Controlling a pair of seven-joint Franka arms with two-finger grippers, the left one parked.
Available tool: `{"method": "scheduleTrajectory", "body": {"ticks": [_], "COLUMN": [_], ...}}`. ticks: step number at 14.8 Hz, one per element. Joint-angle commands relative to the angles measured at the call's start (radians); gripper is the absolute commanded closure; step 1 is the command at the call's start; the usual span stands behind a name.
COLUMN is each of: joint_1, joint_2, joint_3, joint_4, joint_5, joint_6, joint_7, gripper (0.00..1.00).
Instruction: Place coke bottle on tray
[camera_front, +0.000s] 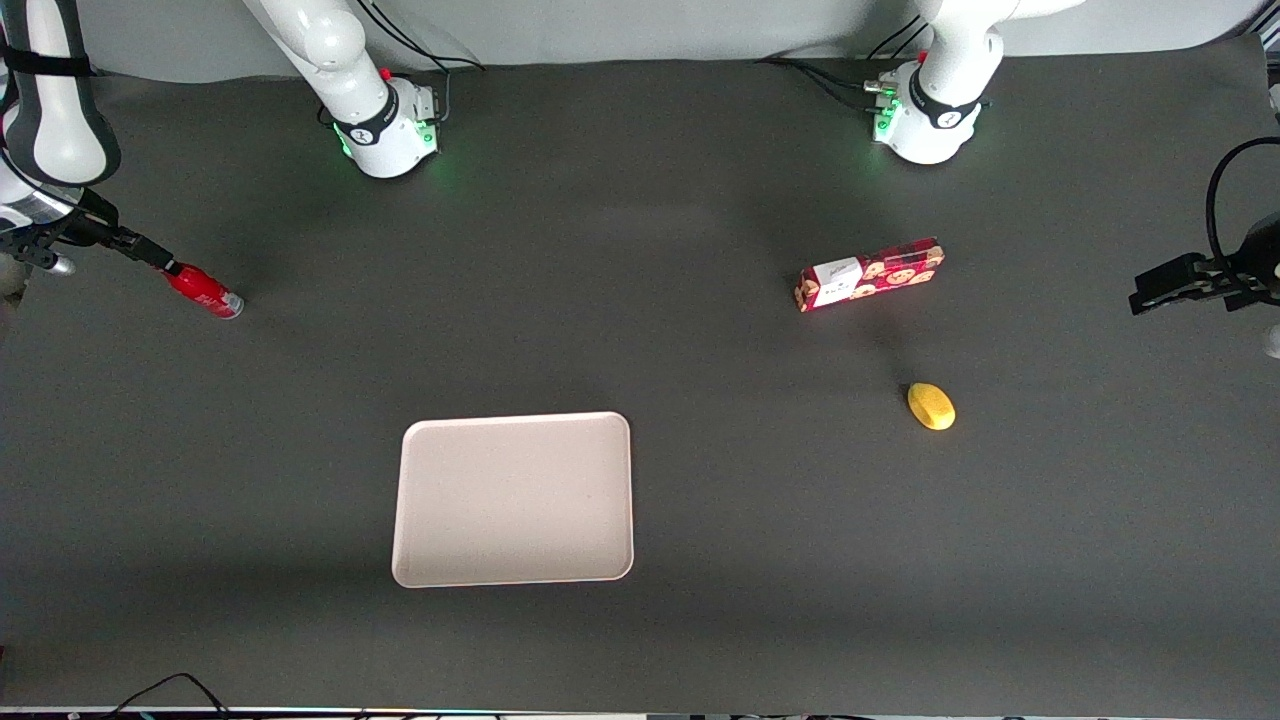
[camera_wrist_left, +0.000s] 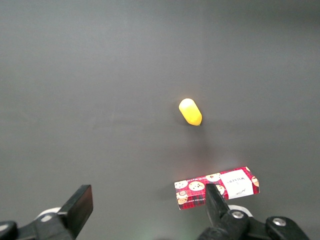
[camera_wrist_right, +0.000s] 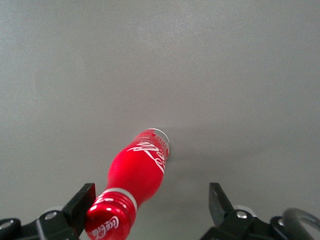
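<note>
Bench (camera_front: 700, 480): a dark grey mat carries everything; the end effector sits at the working arm's end of it.
Tray (camera_front: 515, 497): pale beige-pink, flat with a low rim and nothing on it. It lies well apart from the end effector, nearer the front camera and further toward the parked arm's end.
Cookie box (camera_front: 870, 274): a flat red box with cookie print, far from the end effector toward the parked arm's end; no part in the task.
Yellow lump (camera_front: 931, 406): a small rounded yellow thing near the box, a little nearer the front camera; also no part in the task.
Coke bottle (camera_wrist_right: 137, 187): red with white lettering and a red cap. It stands upright, the cap up by the end effector and the silvery base (camera_front: 232, 304) down on the bench.
End effector (camera_wrist_right: 152, 210): its fingers stand wide apart, the cap close against one finger (camera_wrist_right: 82, 202) and the other finger well clear of it. It holds nothing firmly as far as the wrist view shows.
Step in hand: by my judgement the grasp, with carrying not begun.
Next move: likely to centre the neck between the fingers, shut on it, lift, carry toward the tray and set it down inside the rim.
</note>
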Motion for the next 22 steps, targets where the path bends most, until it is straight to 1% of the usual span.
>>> {"method": "scheduleTrajectory", "body": {"ticks": [1,6,7,9,10,11,12,13,14,15,20,21,22], "joint_1": [-0.004,-0.004,-0.004,-0.004,-0.004,-0.004,-0.004,-0.004,-0.004,-0.004,-0.004,-0.004,-0.004], "joint_2": [0.002,0.002,0.002,0.002,0.002,0.002,0.002,0.002,0.001,-0.001,-0.005,-0.007,-0.013], "joint_3": [0.013,0.016,0.016,0.019,0.021,0.021,0.021,0.021,0.022,0.027,0.045,0.062,0.073], "joint_4": [-0.008,-0.008,-0.008,-0.008,-0.008,-0.008,-0.007,-0.007,-0.007,-0.007,0.004,0.018,0.044], "joint_5": [0.042,0.047,0.047,0.047,0.047,0.047,0.047,0.047,0.047,0.047,0.045,0.045,0.045], "joint_6": [0.013,0.011,0.008,0.007,0.007,0.004,0.002,0.002,0.002,0.001,-0.004,-0.016,-0.062], "joint_7": [-0.027,-0.027,-0.027,-0.026,-0.026,-0.026,-0.032,-0.038,-0.038,-0.038,-0.052,-0.064,-0.057], "gripper": [0.00,0.00,0.06,0.13,0.20,0.33,0.53,0.71,0.92,1.00,1.00,1.00,1.00]}}
